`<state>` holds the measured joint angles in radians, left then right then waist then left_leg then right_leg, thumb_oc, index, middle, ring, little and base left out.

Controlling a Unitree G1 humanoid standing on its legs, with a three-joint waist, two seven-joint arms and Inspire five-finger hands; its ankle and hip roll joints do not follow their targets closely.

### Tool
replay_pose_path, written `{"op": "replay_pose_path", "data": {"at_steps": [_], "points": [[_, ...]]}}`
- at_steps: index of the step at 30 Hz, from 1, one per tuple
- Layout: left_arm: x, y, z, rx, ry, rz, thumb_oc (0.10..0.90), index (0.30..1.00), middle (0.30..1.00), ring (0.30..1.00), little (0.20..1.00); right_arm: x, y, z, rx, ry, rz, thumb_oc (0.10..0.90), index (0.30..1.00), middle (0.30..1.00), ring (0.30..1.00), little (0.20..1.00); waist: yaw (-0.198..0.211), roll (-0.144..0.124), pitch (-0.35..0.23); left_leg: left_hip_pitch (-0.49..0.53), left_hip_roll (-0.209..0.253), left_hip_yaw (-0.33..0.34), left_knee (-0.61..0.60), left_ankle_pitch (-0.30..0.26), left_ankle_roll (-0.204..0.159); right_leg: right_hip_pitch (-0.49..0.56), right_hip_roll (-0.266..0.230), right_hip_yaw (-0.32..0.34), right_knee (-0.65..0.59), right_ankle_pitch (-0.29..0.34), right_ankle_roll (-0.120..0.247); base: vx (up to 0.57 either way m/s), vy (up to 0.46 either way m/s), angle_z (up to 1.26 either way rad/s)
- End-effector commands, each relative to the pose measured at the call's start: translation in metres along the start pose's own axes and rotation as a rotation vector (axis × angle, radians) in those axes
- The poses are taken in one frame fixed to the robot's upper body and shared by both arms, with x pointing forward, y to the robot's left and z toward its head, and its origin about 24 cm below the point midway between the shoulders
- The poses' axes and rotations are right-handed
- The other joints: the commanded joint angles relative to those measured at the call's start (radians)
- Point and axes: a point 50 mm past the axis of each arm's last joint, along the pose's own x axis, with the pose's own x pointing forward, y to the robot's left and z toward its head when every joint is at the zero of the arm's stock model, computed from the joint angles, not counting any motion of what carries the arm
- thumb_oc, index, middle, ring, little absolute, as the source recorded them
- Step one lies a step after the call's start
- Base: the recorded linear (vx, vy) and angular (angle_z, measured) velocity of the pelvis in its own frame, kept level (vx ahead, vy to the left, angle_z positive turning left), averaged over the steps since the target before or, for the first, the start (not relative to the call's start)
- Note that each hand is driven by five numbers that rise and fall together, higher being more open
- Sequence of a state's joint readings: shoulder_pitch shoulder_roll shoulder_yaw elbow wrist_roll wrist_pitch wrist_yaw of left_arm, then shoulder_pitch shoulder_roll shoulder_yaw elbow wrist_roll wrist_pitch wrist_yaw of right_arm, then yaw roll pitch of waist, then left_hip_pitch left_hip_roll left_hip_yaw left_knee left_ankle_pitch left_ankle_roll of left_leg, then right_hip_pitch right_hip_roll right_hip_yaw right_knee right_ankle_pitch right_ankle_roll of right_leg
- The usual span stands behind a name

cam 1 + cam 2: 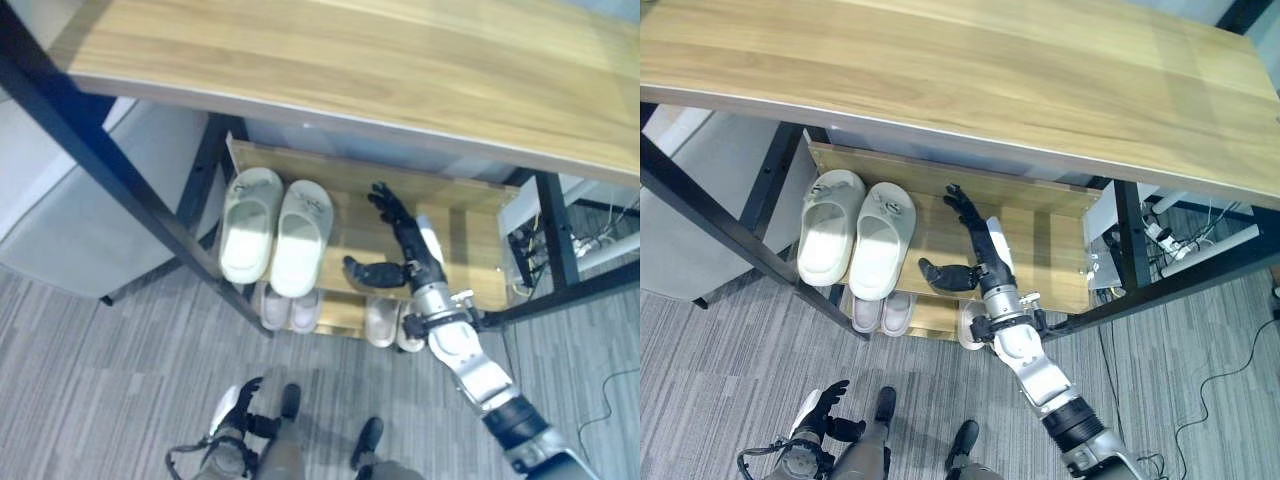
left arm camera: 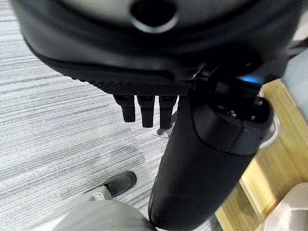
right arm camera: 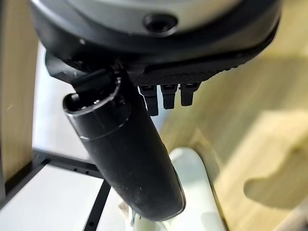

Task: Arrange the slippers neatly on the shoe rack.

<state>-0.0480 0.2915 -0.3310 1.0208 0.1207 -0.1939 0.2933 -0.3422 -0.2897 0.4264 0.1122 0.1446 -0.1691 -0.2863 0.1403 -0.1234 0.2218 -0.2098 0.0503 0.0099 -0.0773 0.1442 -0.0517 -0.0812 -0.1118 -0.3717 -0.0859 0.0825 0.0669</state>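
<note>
While the right robot hand [image 1: 400, 250] reaches over the upper shelf [image 1: 360, 225] of the shoe rack with fingers spread and thumb out, grasping nothing, a white slipper [image 1: 430, 238] lies just under it. Left robot hand [image 1: 235, 410] hangs low over the grey floor [image 1: 100, 380], fingers relaxed, empty. Cream slipper pair [image 1: 275, 232] sits side by side on the same shelf to the left. More pale slippers [image 1: 290, 308] on the lower shelf. Wooden table [image 1: 400, 70] top overhangs the rack.

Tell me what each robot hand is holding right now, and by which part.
Nothing is held. The right robot hand is open over the shelf beside the slippers; the left robot hand hangs empty over the floor.
</note>
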Motion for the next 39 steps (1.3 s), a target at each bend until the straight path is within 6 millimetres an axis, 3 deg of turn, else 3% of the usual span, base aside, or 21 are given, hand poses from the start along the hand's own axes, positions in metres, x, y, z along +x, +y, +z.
{"op": "replay_pose_path", "data": {"at_steps": [1, 5, 10, 25, 39], "points": [[-0.004, -0.025, 0.004, -0.029, 0.004, -0.064, 0.800, 0.900, 0.900, 0.900, 0.900, 0.019, 0.002, 0.037, 0.259, -0.179, -0.043, 0.800, 0.900, 0.900, 0.900, 0.900, 0.013, -0.004, -0.035, 0.073, 0.013, 0.011, -0.006, -0.138, -0.018, -0.002, -0.050, 0.014, 0.062, -0.055, 0.085, 0.00, 0.000, 0.00], [-0.004, -0.025, 0.003, -0.024, 0.010, -0.060, 0.800, 0.900, 0.900, 0.900, 0.900, 0.021, 0.009, 0.033, 0.365, -0.141, -0.033, 0.800, 0.900, 0.900, 0.900, 0.900, 0.021, -0.007, -0.034, 0.073, 0.013, 0.009, -0.007, -0.139, -0.019, -0.002, -0.050, 0.010, 0.062, -0.055, 0.084, 0.00, 0.000, 0.00], [-0.004, -0.025, 0.003, -0.022, 0.012, -0.058, 0.800, 0.900, 0.900, 0.900, 0.900, 0.025, 0.011, 0.031, 0.355, -0.129, -0.033, 0.800, 0.900, 0.900, 0.900, 0.900, 0.030, -0.015, -0.031, 0.071, 0.012, 0.004, -0.007, -0.140, -0.019, -0.002, -0.049, 0.003, 0.064, -0.055, 0.085, 0.00, 0.001, 0.02], [0.000, -0.023, 0.012, -0.012, -0.021, -0.046, 0.800, 0.900, 0.900, 0.900, 0.900, 0.061, 0.013, 0.036, 0.131, -0.120, -0.064, 0.800, 0.900, 0.900, 0.900, 0.900, 0.082, -0.034, 0.005, 0.038, 0.004, -0.016, 0.003, -0.133, -0.015, -0.015, -0.056, -0.016, 0.072, -0.051, 0.086, 0.00, 0.001, 0.05], [0.003, -0.019, 0.017, -0.010, -0.042, -0.023, 0.800, 0.900, 0.900, 0.900, 0.900, 0.092, -0.014, 0.046, -0.042, -0.123, -0.185, 0.800, 0.900, 0.900, 0.900, 0.900, 0.114, -0.033, 0.018, 0.014, -0.009, -0.032, 0.010, -0.132, -0.013, -0.016, -0.066, -0.038, 0.076, -0.050, 0.090, 0.00, 0.006, 0.05]]}}
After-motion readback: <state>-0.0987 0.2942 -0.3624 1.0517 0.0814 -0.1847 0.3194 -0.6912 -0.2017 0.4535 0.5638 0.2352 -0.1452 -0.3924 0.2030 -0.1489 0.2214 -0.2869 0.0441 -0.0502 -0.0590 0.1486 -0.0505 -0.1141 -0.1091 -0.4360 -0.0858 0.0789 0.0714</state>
